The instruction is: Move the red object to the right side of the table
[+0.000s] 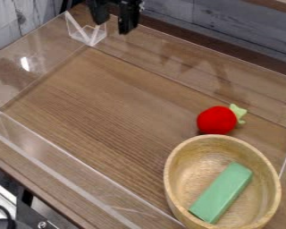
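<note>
Hand (114, 20) open and empty at far bench (110, 98) edge, well apart from red object (218, 119) beside wooden bowl (181, 170).

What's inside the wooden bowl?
A green block lies in the bowl. Nothing else shows inside, but the bowl's bottom edge is cut off by the picture, and the block hides what's under it.

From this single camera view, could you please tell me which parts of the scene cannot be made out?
- Gripper: dark and cut off by the top edge; the arm above it is out of frame.
- Red fruit: its far side and underside are hidden by its own body.
- Green block: its lower end sits behind the bowl rim.
- Bowl: the bottom edge of the picture crops its near rim.
</note>
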Motion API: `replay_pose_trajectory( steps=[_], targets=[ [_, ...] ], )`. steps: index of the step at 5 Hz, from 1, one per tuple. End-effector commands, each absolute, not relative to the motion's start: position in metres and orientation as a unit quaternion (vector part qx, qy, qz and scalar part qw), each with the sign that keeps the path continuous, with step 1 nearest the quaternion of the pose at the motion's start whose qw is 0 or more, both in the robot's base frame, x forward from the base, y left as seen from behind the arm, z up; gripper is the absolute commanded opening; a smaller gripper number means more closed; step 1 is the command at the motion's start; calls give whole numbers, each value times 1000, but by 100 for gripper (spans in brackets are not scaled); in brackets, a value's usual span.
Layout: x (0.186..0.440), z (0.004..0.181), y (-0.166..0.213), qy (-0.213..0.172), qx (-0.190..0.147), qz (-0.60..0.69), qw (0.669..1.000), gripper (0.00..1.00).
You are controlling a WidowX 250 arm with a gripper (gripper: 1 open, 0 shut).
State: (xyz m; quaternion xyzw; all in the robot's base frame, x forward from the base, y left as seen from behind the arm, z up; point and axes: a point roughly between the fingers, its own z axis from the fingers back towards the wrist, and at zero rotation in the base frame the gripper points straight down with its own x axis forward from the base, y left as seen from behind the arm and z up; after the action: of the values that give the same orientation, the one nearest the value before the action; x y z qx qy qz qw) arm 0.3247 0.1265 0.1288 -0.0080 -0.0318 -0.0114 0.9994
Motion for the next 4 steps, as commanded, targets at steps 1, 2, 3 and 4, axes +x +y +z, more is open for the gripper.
replay_pose_trajectory(
  steps=[1, 2, 3, 4],
  targets=[
    [322, 153, 102, -63, -5, -46, 997, 100],
    [324, 159, 68, -70, -18, -60, 996, 100],
    [329, 160, 92, -81, -14, -53, 995, 100],
    [332, 152, 119, -81, -8, -49, 995, 100]
  ],
)
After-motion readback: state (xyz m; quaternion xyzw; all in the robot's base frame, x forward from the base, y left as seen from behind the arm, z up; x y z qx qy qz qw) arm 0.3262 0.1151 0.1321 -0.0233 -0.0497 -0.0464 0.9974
